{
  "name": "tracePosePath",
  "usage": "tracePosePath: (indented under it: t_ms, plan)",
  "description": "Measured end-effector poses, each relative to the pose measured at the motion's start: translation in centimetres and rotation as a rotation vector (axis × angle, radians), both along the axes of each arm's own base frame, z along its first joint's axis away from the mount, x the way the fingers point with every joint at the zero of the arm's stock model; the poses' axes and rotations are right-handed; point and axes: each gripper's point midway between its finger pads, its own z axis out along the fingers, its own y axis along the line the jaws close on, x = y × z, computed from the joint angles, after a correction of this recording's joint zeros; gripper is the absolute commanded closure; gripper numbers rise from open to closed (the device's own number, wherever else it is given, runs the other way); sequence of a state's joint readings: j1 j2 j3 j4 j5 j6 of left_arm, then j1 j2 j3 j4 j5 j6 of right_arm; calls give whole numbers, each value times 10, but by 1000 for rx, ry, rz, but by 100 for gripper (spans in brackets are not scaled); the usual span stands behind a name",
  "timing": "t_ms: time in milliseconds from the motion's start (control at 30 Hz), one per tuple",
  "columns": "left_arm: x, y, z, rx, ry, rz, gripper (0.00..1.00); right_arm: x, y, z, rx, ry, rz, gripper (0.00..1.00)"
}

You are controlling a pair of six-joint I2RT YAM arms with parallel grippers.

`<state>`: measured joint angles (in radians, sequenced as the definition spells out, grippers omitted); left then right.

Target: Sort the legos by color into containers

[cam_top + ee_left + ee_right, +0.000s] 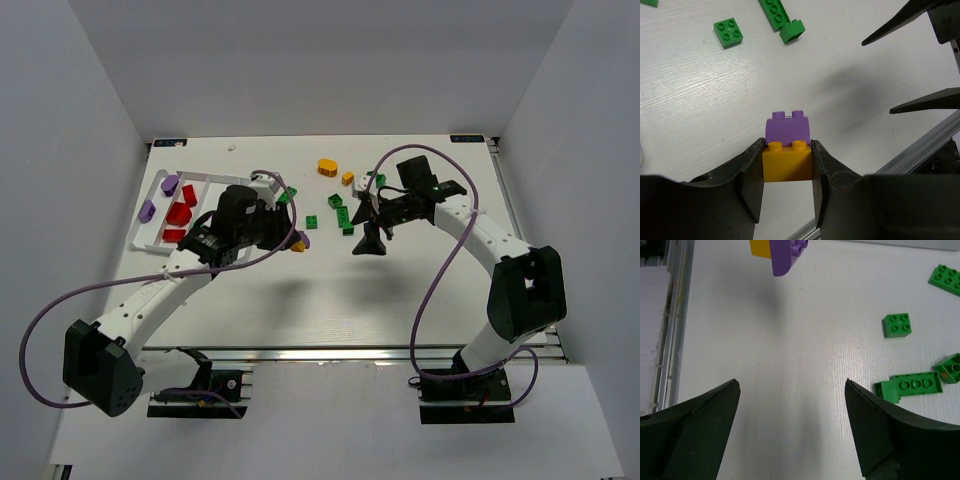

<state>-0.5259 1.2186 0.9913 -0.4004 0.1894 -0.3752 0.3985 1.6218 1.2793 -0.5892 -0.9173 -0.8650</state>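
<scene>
Squarely inside left gripper point(787, 150), orange-yellow brick point(788, 165), purple brick point(788, 129) joined ahead.

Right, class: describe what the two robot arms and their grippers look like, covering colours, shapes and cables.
Both the left arm and right arm have white tubular links joined by bulky black housings, on black bases. A thin purple cable loops loosely along each. The left gripper and right gripper each have two matte black fingers tapering to points.
</scene>
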Motion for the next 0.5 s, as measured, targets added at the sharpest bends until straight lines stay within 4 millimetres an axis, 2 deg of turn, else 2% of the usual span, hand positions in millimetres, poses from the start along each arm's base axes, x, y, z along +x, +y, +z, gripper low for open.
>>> tracePosePath:
  t_ms: [133, 333, 500]
  plan:
    - [-3, 4, 5, 5, -31, -5, 100, -3, 3, 9, 29, 4, 24, 10]
    - [-5, 7, 1, 22, -42, -9, 100, -10, 10, 14, 54, 11, 57, 11]
    - [-8, 10, -2, 38, -62, -27, 100, -20, 26, 24, 88, 13, 116, 11]
